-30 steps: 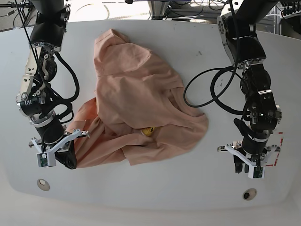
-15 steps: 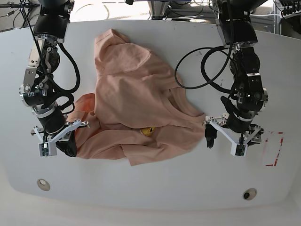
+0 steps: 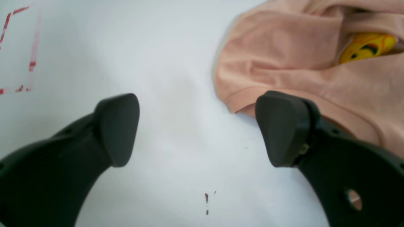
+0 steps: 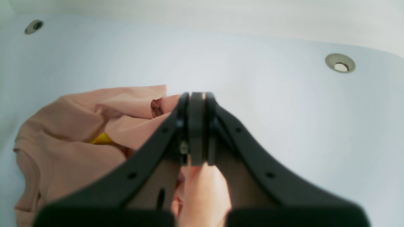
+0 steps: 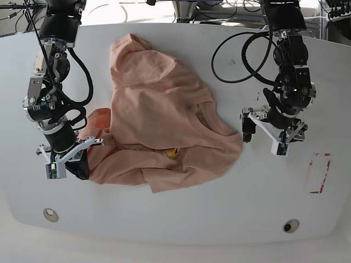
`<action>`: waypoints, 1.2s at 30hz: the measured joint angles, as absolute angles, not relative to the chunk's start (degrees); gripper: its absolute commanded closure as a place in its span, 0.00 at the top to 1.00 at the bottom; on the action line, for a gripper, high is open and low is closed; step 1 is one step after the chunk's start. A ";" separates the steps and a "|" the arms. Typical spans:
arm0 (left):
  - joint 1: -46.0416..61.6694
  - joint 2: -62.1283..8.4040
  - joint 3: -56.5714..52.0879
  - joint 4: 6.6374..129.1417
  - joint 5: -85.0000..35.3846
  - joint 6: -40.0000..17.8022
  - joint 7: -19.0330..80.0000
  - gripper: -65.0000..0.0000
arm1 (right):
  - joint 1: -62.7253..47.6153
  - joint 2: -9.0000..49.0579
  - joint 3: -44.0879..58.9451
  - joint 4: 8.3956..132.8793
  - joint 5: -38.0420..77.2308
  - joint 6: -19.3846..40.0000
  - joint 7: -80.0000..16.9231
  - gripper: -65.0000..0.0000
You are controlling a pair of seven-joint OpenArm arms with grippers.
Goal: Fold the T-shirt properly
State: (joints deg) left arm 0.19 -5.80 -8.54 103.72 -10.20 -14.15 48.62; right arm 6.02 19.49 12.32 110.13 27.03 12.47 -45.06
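Hidden and cropped parts

The yellow emblem (image 5: 173, 153) peeks half-buried under folds of the T-shirt (image 5: 159, 109); both wrist views crop the shirt at their edges, and cloth behind the right gripper (image 4: 196, 126) is blurred.

The tabletop (image 5: 181, 219) is white, smooth and evenly lit, with a curved near edge. Two round metal inserts sit near that edge, one (image 5: 50, 214) toward the left corner and one (image 5: 291, 226) toward the right corner. A red tape rectangle (image 5: 319, 173) is marked near the right edge. Beyond the far edge, cables and metal frames (image 5: 192, 8) are visible.
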 measured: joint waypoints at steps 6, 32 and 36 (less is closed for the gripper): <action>2.48 -3.99 -10.24 103.92 -10.79 -13.80 48.40 0.86 | 4.71 19.70 12.12 110.15 27.35 12.47 -45.06 0.01; 3.31 -3.70 -6.76 92.36 -11.99 -14.24 47.27 0.88 | 2.81 20.01 12.29 110.83 27.24 12.47 -44.80 0.00; 0.62 -4.03 -7.60 88.68 -12.16 -14.17 47.07 0.88 | 2.52 20.16 12.34 110.72 27.24 12.47 -44.88 0.00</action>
